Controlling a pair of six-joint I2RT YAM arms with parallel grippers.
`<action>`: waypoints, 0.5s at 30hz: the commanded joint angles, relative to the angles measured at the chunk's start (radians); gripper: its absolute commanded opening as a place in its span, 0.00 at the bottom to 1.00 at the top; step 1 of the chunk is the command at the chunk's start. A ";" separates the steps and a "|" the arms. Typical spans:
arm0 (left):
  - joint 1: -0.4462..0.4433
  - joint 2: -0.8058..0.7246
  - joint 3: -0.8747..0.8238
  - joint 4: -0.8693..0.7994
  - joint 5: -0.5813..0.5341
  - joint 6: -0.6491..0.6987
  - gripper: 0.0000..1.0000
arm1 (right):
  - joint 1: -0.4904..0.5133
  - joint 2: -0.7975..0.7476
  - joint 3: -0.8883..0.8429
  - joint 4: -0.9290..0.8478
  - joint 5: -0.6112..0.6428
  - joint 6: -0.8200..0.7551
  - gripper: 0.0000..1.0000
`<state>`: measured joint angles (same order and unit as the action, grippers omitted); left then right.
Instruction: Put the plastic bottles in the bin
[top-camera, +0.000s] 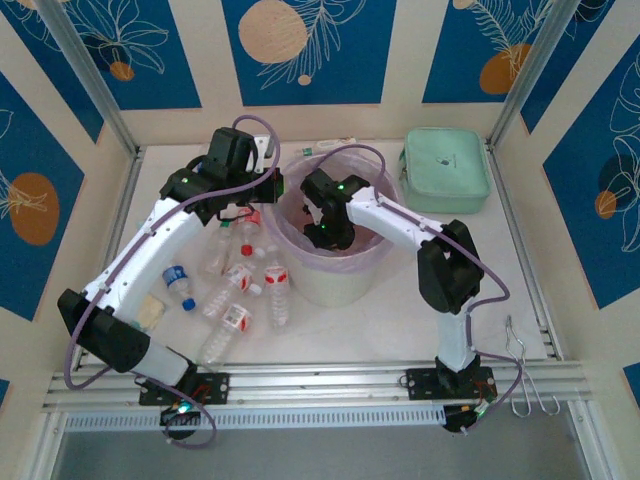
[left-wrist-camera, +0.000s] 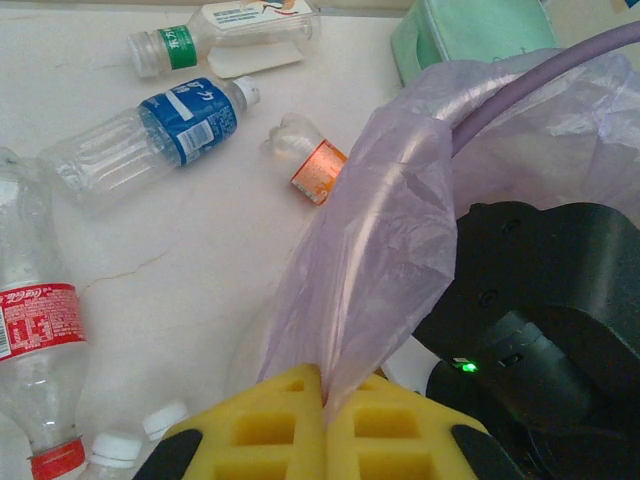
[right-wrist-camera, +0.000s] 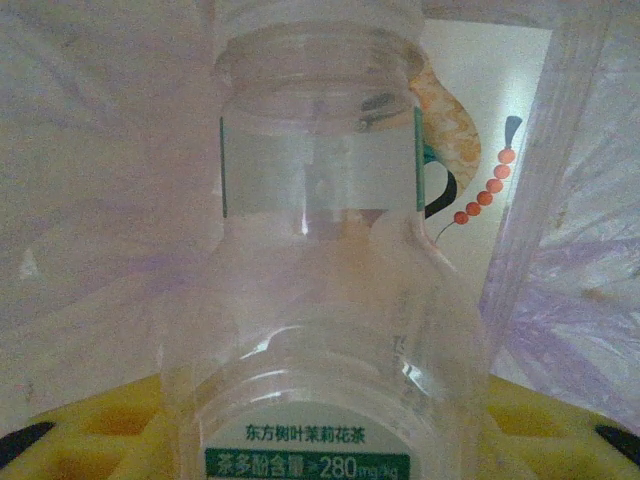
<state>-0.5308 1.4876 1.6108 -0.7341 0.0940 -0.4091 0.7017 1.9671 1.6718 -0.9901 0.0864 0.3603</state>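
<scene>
The bin (top-camera: 331, 288) is a white bucket lined with a pink-lilac bag (left-wrist-camera: 400, 230), standing mid-table. My left gripper (top-camera: 262, 196) (left-wrist-camera: 325, 395) is at its left rim, yellow fingers shut on a fold of the bag. My right gripper (top-camera: 326, 232) (right-wrist-camera: 320, 445) is down inside the bin, shut on a clear, uncapped plastic bottle (right-wrist-camera: 320, 290) with a green label. Several more plastic bottles (top-camera: 240, 295) lie on the table left of the bin, among them a blue-labelled one (left-wrist-camera: 150, 135), a red-labelled one (left-wrist-camera: 40, 340) and a green-labelled one (left-wrist-camera: 215, 35).
A mint green zip case (top-camera: 447, 168) lies at the back right, close to the bin. A pale flat packet (top-camera: 150, 312) rests beside the left arm. Metal frame posts stand at the back corners. A wire hook (top-camera: 520, 375) hangs at the front right rail.
</scene>
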 joint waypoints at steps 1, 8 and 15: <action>-0.012 -0.026 -0.004 0.019 0.012 0.009 0.00 | -0.001 0.022 -0.046 -0.045 -0.009 0.019 0.52; -0.012 -0.010 0.023 0.002 0.007 0.018 0.00 | -0.007 -0.154 0.062 -0.136 -0.002 -0.029 0.74; -0.012 -0.010 0.025 0.006 -0.003 0.030 0.00 | -0.008 -0.294 0.216 -0.228 -0.028 -0.112 0.91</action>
<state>-0.5316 1.4876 1.6108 -0.7341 0.0917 -0.3954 0.6991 1.7504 1.8198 -1.1431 0.0883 0.3035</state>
